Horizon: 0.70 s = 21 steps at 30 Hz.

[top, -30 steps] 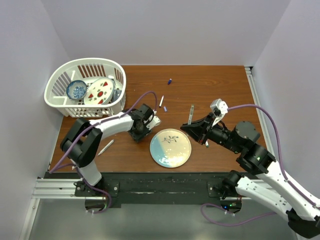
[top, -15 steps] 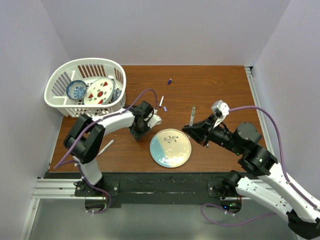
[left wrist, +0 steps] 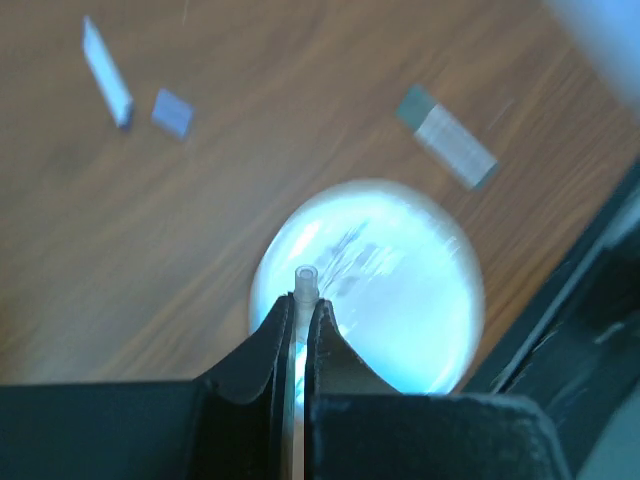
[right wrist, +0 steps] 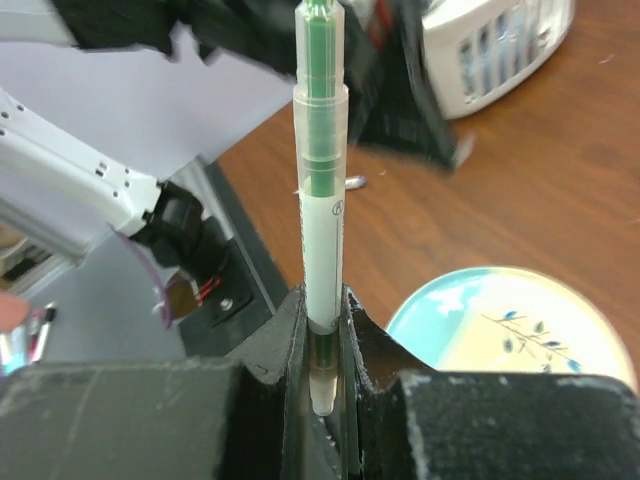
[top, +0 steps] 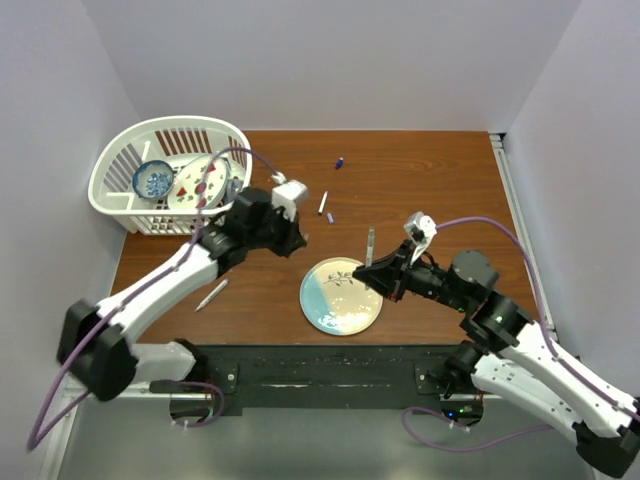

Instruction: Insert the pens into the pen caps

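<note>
Two tools, both occupied. From above, my left tool [top: 298, 240] is at the upper left of the round plate [top: 320, 310]. My right tool [top: 371, 270] is at its right rim, with a pen [top: 370, 245] pointing up-frame. A purple cap [top: 330, 217] lies on the counter [top: 440, 180].

Left wrist: the tool is clamped on a slim pale tube [left wrist: 304, 283]; pen or cap, I cannot tell.

Right wrist: the tool grips the green-cored pen near its lower end.

I judge both pieces must share one axis before a slow, straight push.
</note>
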Available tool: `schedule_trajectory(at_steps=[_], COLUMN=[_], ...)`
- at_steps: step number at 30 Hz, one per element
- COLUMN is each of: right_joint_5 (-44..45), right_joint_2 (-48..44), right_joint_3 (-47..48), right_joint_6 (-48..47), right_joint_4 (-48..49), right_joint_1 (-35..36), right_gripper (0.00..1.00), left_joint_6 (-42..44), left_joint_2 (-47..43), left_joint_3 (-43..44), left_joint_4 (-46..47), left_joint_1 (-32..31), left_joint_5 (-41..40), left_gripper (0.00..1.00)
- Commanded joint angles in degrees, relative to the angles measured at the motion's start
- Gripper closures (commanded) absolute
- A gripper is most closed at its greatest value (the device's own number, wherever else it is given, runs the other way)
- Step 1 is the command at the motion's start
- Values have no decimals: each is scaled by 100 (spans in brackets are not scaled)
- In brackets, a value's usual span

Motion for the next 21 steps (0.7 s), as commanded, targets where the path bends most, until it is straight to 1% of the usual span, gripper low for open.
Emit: schedule_trajectory(at_steps=[1, 2, 3, 4, 6, 9, 12, 16, 21], right_joint_5=[-708, -909, -972, -1033, -982, -815, -770, -674, -638], right_joint_2=[329, 530, 654, 803, 1154, 1480, 1735, 1903, 1965], right_joint_3=[-538, -722, -802, -881, -865, -786, -724, -619, -540], right_joint_6=[827, 985, 1239, 1320, 1347, 1225, 1224, 1172, 1110], right_joint_4=[1562, 1843, 2359, 2573, 2829, 2953, 3147, 3182, 3138], right_joint_1=[21, 29, 38, 82, 178, 416, 600, 776, 864], right_gripper=[100, 100, 100, 100, 100, 100, 100, 100, 100], left_joint_6=[-2615, -3011, -3563, -3743, -4120, -4473, -4649, -4597, -4580], left_joint_2=[-1397, -1609, -1924, -2023, -2199, -2235, -2261, -2287, -2217], left_joint_3=[-1516, -1862, -2118, -2417, -2603, -2894, -2973, -2921, -2781], left_joint_4=[3748, 4512, 5434, 5669, 6178, 6777, 7060, 7025, 6920], left_joint_1=[11, 3, 2, -6, -6, -6, -6, -6, -6], left_joint_5=[952, 1032, 989, 919, 787, 778, 690, 628, 830], left_gripper=[100, 100, 100, 100, 100, 100, 100, 100, 100])
